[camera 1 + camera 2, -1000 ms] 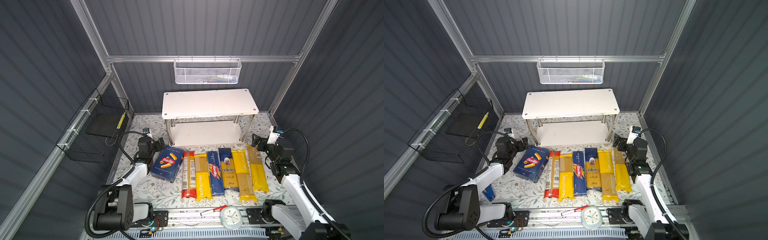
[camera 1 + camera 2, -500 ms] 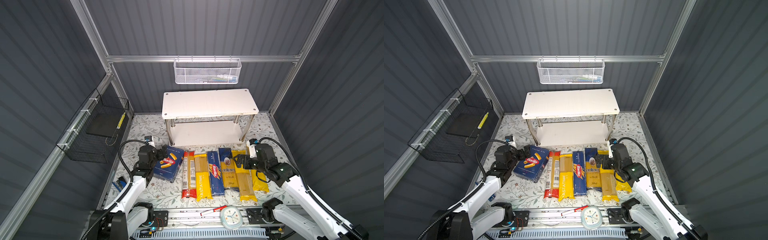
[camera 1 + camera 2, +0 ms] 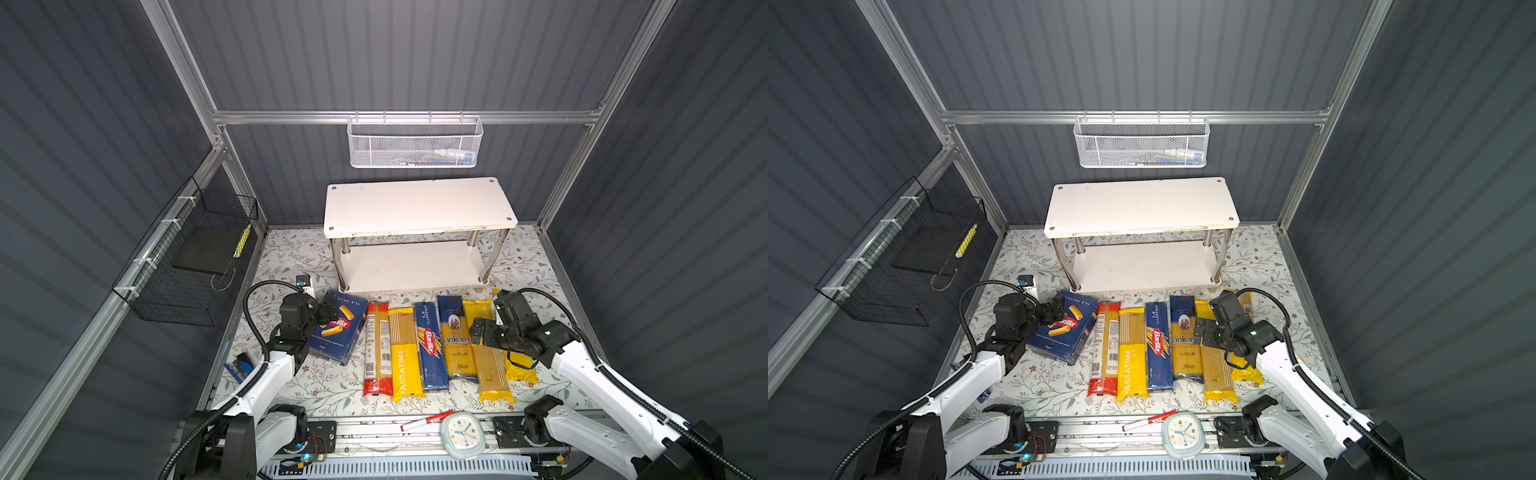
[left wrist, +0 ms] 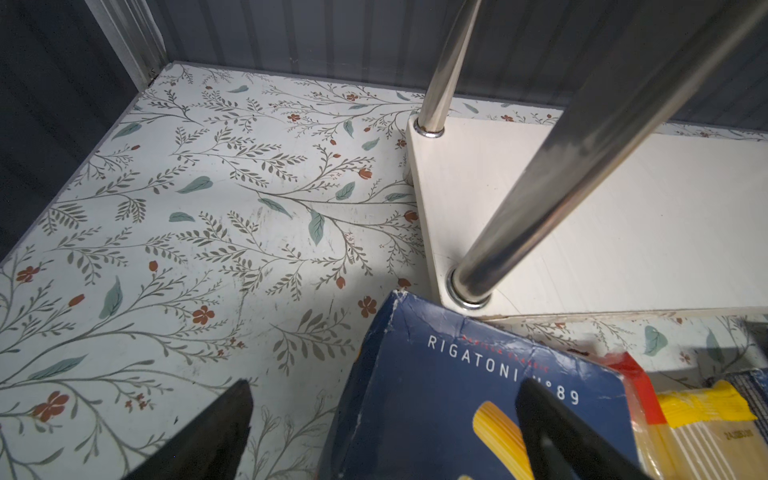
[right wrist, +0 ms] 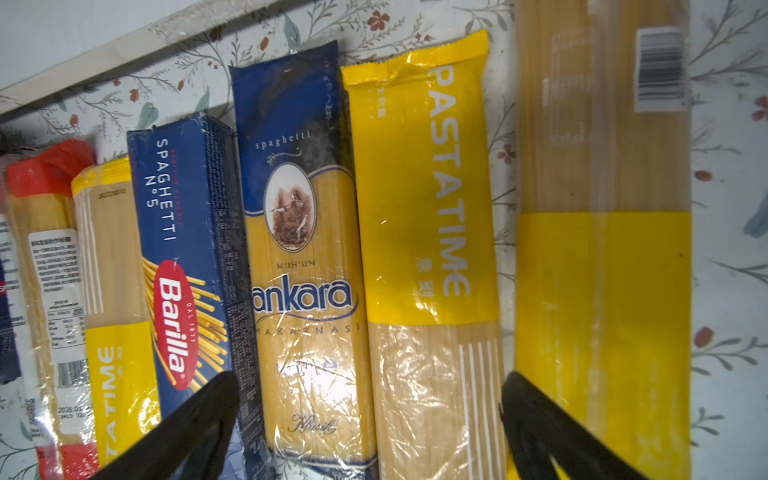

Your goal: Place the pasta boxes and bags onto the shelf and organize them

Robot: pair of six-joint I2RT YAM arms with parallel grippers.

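The white two-tier shelf (image 3: 419, 208) (image 3: 1142, 208) stands bare at the back. In front of it lies a row: the wide rigatoni box (image 3: 336, 332) (image 4: 436, 415), a red-ended bag (image 3: 376, 353), a PASTATIME bag (image 3: 405, 357), the narrow Barilla spaghetti box (image 3: 432, 349) (image 5: 187, 249), the ankara bag (image 3: 455, 336) (image 5: 307, 291) and two more PASTATIME bags (image 3: 492, 370) (image 5: 424, 187). My left gripper (image 3: 328, 311) (image 4: 384, 390) is open, straddling the rigatoni box's left edge. My right gripper (image 3: 478, 330) (image 5: 370, 382) hangs open over the ankara bag and its PASTATIME neighbour.
A white mesh basket (image 3: 415, 143) hangs on the back wall and a black wire basket (image 3: 187, 266) on the left wall. A clock (image 3: 459, 430) and a red-white marker (image 3: 428, 419) lie on the front rail. The shelf's chrome leg (image 4: 582, 166) stands close behind the rigatoni box.
My left gripper has moved over the rigatoni box's left edge. My right gripper has swung left from the far right bag to above the ankara bag.
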